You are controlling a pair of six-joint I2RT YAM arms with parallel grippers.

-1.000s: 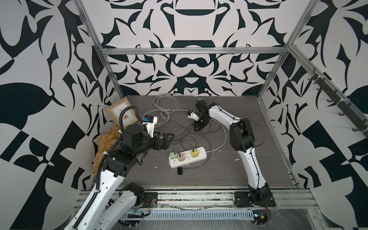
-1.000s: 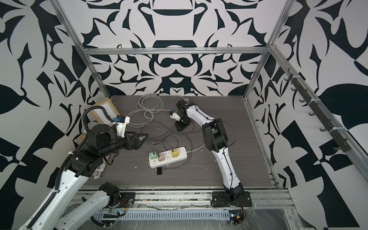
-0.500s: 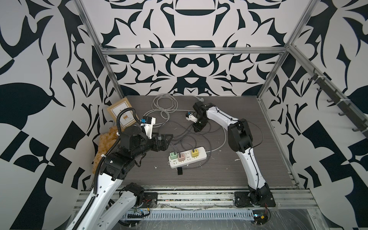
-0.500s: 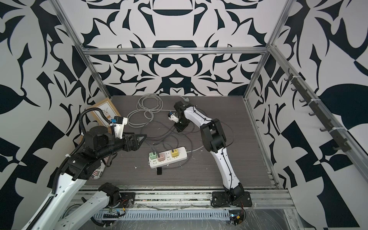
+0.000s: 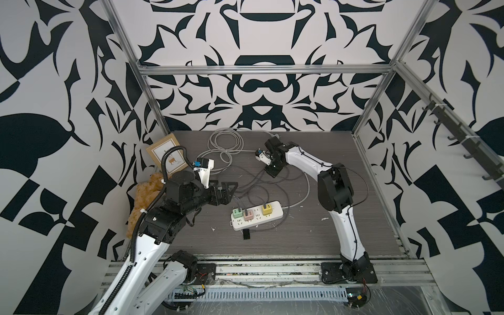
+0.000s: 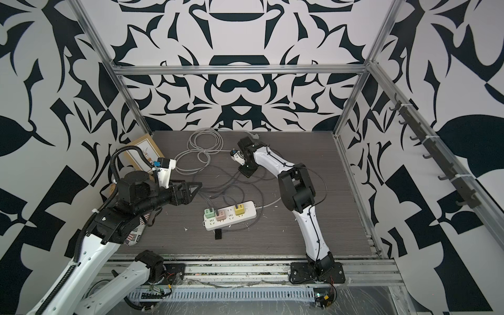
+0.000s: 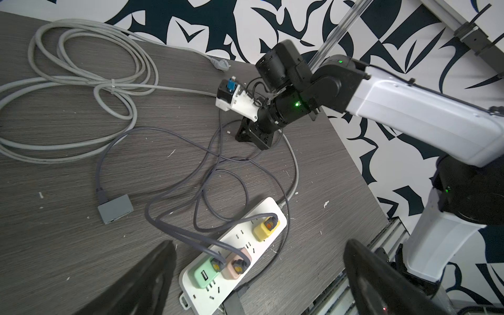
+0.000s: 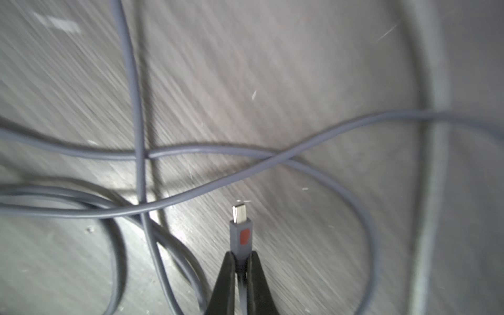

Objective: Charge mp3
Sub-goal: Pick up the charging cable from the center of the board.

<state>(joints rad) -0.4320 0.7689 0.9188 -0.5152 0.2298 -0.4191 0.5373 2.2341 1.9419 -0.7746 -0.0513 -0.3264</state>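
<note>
The mp3 is out of view in every frame. My right gripper (image 8: pixel 240 255) is shut on the grey plug (image 8: pixel 240 234) of a dark grey charging cable. The plug has an orange mark, and its metal tip points out over the table. In both top views this gripper (image 5: pixel 272 170) (image 6: pixel 246 171) sits low at the back middle, among cable loops. My left gripper (image 5: pixel 230 191) (image 7: pixel 259 261) hangs open and empty, just left of the white power strip (image 5: pixel 256 215). The strip carries a green (image 5: pixel 237 212), a pink (image 5: pixel 248 215) and a yellow charger cube (image 5: pixel 266 210), each with a cable plugged in.
A coiled light grey cord (image 5: pixel 225 144) lies at the back. A framed picture (image 5: pixel 166 154) and a brown plush (image 5: pixel 144 196) sit at the left wall. A small black device (image 5: pixel 246 234) lies in front of the strip. A flat grey adapter (image 7: pixel 115 208) ends one cable.
My right gripper's jaws have closed onto the cable plug. The left arm has stayed nearly still, with its jaws wide open.
</note>
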